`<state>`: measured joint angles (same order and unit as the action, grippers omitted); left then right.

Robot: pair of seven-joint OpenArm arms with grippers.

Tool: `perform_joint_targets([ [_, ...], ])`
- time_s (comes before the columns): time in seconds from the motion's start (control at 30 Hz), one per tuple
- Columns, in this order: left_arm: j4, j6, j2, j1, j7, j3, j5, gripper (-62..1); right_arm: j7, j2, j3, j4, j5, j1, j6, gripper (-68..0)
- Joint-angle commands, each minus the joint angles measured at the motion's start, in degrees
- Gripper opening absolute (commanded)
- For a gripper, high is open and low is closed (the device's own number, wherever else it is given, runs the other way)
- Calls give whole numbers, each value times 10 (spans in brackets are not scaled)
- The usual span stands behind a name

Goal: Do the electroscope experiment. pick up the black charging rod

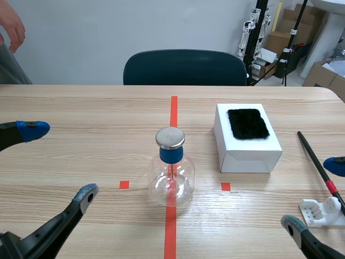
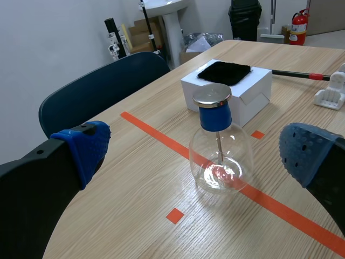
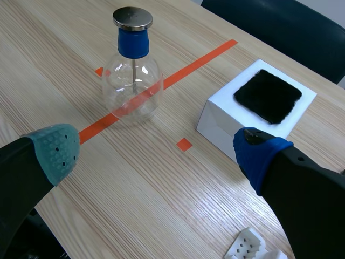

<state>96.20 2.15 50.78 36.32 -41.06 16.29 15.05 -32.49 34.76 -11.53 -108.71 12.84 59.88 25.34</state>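
Observation:
The black charging rod [image 1: 315, 159] lies at the table's right edge, its red-banded end resting on a white holder [image 1: 322, 211]. My right gripper [image 1: 312, 194] stands open just near of it, one pad on each side, not touching. In the left wrist view the rod [image 2: 294, 73] shows beyond the white box [image 2: 226, 91]; the right wrist view does not show it. My left gripper [image 1: 59, 162] is open at the table's left, facing the glass electroscope flask [image 1: 171, 172] with its blue collar and metal cap.
A white box [image 1: 247, 143] topped with black fur [image 1: 248, 124] stands between flask and rod. A dark chair [image 1: 184, 67] is behind the table, a person's hand [image 1: 11, 27] at far left. Cartons and stands fill the back right.

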Motion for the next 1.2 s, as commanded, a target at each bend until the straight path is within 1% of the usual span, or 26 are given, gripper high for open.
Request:
perform_joint_targets([
  [0.0,12,3,-1,0,-12,-3,2,14,-9,0,-4,-15,6,0,0,-93],
  [0.17,12,3,-1,0,-16,-3,2,14,-8,0,-4,-25,6,0,0,-93],
  [0.9,12,3,-1,0,-16,-3,2,14,-11,-1,-4,-25,8,0,0,-93],
  [1.0,12,3,-1,0,-17,-3,2,14,4,0,-4,-25,8,0,0,-93],
  [1.1,12,3,1,0,-30,-3,2,14,36,0,-4,-25,6,0,0,-93],
  [1.17,12,3,6,0,-33,-3,2,14,42,0,-4,-25,6,0,0,-93],
])
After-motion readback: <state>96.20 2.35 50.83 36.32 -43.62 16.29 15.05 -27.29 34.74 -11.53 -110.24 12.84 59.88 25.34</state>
